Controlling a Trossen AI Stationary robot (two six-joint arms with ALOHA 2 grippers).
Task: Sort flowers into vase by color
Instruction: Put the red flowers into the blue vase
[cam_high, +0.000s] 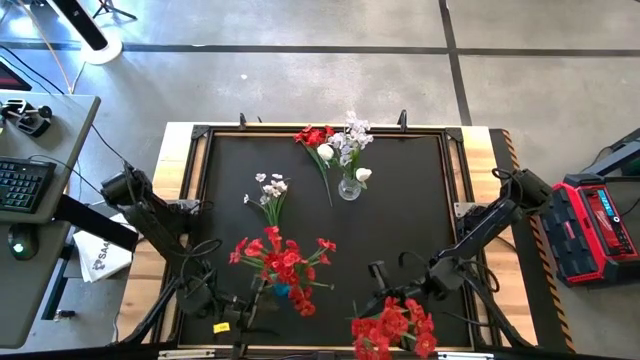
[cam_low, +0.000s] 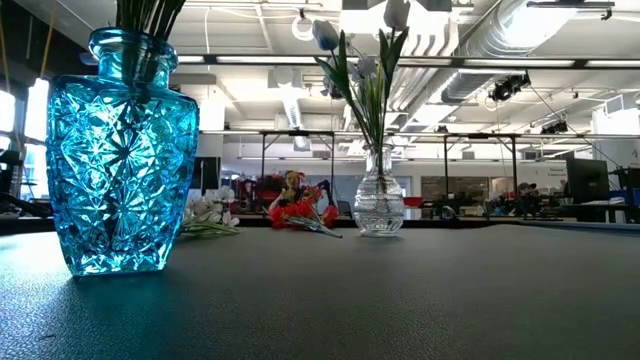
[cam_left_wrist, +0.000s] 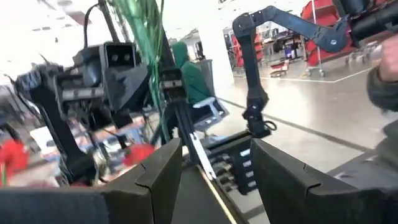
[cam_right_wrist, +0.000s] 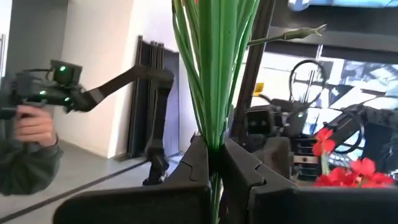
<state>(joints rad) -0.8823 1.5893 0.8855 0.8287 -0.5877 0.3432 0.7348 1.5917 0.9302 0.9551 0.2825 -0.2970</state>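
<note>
A blue cut-glass vase (cam_high: 282, 290) (cam_low: 118, 160) near the table's near edge holds red flowers (cam_high: 280, 262). A clear vase (cam_high: 349, 187) (cam_low: 379, 205) farther back holds white and pale flowers (cam_high: 350, 135). A red sprig (cam_high: 315, 137) and a white sprig (cam_high: 268, 190) lie flat on the table. My right gripper (cam_high: 385, 300) (cam_right_wrist: 214, 158) is to the right of the blue vase, shut on a bunch of red flowers (cam_high: 395, 328). My left gripper (cam_high: 228, 318) (cam_left_wrist: 214, 168) is open and empty at the near edge, left of the blue vase. My right gripper pinches the bunch's green stems (cam_right_wrist: 214, 134) together between its two fingers. The fingers come level from the table's right and lie across the stems. The bunch stands upright, its red blooms (cam_high: 395, 328) above the fingers. The stems' lower ends are hidden behind the gripper.
The black mat has a raised frame (cam_high: 200, 150) around it. A person's hand with a controller (cam_right_wrist: 34, 127) shows beyond the table. A keyboard desk (cam_high: 30, 185) stands at the left, a red case (cam_high: 600, 225) at the right. Bare mat lies between the two vases.
</note>
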